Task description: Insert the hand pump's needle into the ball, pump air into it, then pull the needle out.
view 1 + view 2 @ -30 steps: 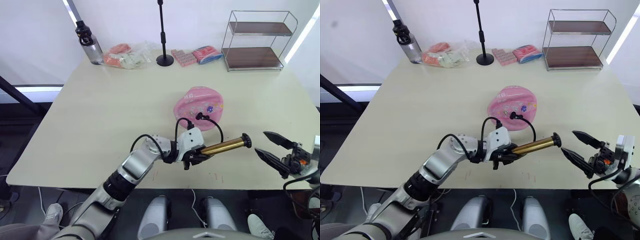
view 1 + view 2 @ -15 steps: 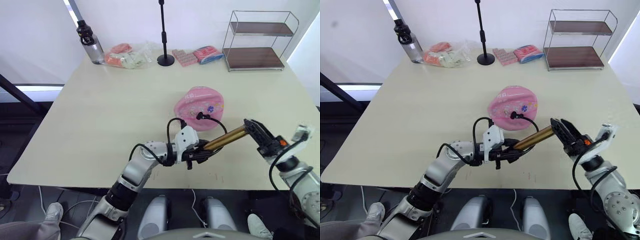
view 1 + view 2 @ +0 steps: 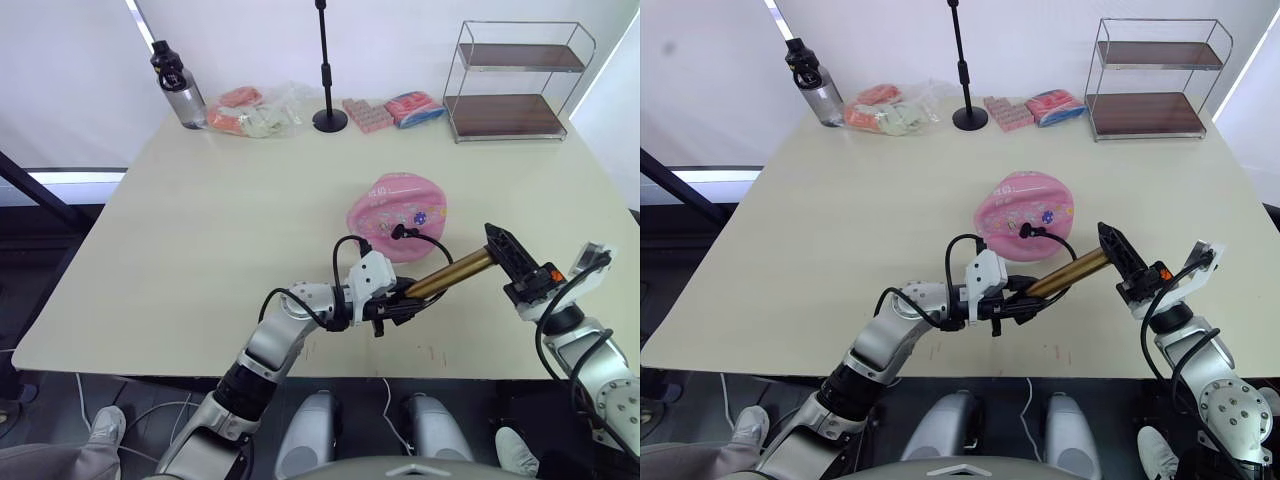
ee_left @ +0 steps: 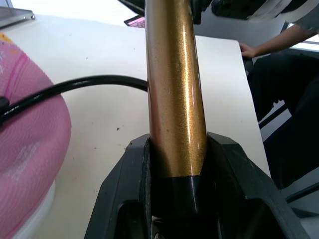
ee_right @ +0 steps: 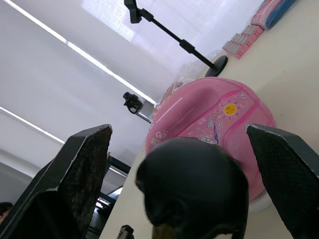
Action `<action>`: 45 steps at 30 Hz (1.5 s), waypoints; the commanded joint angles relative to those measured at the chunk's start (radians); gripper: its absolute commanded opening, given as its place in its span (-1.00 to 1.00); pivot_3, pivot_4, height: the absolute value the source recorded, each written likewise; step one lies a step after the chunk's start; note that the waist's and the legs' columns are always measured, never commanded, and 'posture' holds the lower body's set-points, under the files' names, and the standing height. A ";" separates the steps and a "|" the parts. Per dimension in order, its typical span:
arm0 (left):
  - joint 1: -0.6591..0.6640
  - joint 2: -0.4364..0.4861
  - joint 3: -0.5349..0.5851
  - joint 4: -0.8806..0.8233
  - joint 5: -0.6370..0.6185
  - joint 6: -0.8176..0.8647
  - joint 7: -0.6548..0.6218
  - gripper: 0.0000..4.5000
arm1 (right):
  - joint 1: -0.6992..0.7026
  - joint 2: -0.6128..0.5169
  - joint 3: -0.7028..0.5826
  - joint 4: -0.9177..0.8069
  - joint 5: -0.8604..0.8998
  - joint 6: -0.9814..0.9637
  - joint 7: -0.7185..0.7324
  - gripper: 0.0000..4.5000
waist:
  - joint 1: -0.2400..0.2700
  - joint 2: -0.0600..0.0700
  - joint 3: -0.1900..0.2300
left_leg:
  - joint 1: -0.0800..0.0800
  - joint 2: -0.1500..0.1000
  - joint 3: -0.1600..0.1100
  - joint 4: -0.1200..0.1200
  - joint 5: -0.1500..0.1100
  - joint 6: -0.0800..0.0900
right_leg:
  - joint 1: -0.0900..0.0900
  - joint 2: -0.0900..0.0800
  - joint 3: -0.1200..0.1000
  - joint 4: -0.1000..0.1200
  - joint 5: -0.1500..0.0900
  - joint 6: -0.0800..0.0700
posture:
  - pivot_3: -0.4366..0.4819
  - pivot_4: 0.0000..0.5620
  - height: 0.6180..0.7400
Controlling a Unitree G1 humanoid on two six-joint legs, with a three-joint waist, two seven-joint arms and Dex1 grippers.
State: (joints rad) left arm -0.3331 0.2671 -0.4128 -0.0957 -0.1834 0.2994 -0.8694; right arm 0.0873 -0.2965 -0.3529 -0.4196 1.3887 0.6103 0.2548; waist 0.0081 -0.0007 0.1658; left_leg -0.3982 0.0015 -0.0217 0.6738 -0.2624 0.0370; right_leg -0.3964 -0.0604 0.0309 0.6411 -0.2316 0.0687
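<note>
- The left gripper, with its two black fingers, is pinched tight around the black foot end of the hand pump, a short bronze-gold metal cylinder; in the left wrist view the barrel sits squeezed between both fingers.
- I think it holds the low end so that the barrel stays steady while the other arm works the handle.
- The right gripper stands with its fingers spread wide, one on each side of the pump's black handle knob. It touches nothing that I can see, so it is placed to grasp the handle but has not yet grasped it.
- The pump is lifted a little above the pale table, near the front edge and just in front of the ball.
- Its long axis is slanted: the foot is low, toward the robot's left, and the handle end rises toward the robot's right.
- The thin black hose curves from the foot up to the top of the pink ball, a flattish thing with small colourful prints that lies on the table near the middle.
- The hose end rests on the ball, so the needle seems already in; the needle itself I cannot see.
- In my judgement the pumping step comes next.
</note>
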 commanded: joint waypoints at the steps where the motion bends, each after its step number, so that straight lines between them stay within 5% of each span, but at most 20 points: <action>1: -0.005 -0.010 -0.001 -0.015 -0.002 -0.021 -0.002 -0.49 | -0.016 0.001 -0.004 -0.059 0.061 -0.005 0.003 1.00 | 0.000 0.000 0.000 | 0.000 0.000 0.000 0.000 0.000 0.000 | 0.000 0.000 0.000 0.000 0.000 0.000 | -0.05 -0.47 1.00; 18: -0.003 -0.007 -0.010 0.004 0.010 -0.025 -0.007 -0.49 | -0.035 -0.024 0.013 -0.048 0.049 -0.007 0.016 1.00 | -0.004 0.000 0.000 | 0.000 0.000 0.000 0.000 0.000 0.000 | 0.000 0.000 0.000 0.000 -0.001 -0.001 | -0.05 -0.47 1.00; 25: -0.002 -0.008 -0.010 0.006 0.014 -0.024 -0.007 -0.49 | -0.029 -0.016 0.016 -0.041 0.027 -0.019 0.022 -0.22 | -0.011 0.000 0.000 | 0.000 0.000 0.000 0.000 0.000 0.000 | 0.000 0.000 0.000 0.000 -0.001 -0.001 | -0.05 -0.47 1.00; 39: -0.002 -0.005 0.000 0.017 0.003 -0.018 -0.015 -0.49 | -0.041 -0.027 0.033 -0.023 -0.055 -0.024 0.069 -0.22 | -0.019 0.000 0.000 | -0.001 0.000 0.000 0.000 0.000 0.000 | -0.001 0.000 0.000 0.000 -0.001 -0.001 | -0.05 -0.47 1.00; 45: -0.003 0.004 0.018 0.020 -0.010 -0.020 -0.030 0.74 | -0.049 -0.061 0.038 -0.034 -0.089 -0.015 0.107 -0.22 | -0.019 0.000 0.000 | -0.001 0.000 0.000 0.000 0.000 0.000 | -0.001 0.000 0.000 0.000 -0.001 -0.001 | -0.05 -0.47 1.00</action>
State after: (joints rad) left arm -0.3331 0.2713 -0.4049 -0.0633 -0.1712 0.2907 -0.8909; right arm 0.0560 -0.3475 -0.3066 -0.4215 1.2958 0.6028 0.3397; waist -0.0108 -0.0009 0.1659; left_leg -0.3990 0.0019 -0.0219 0.6733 -0.2624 0.0370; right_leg -0.3973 -0.0602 0.0309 0.6407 -0.2325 0.0675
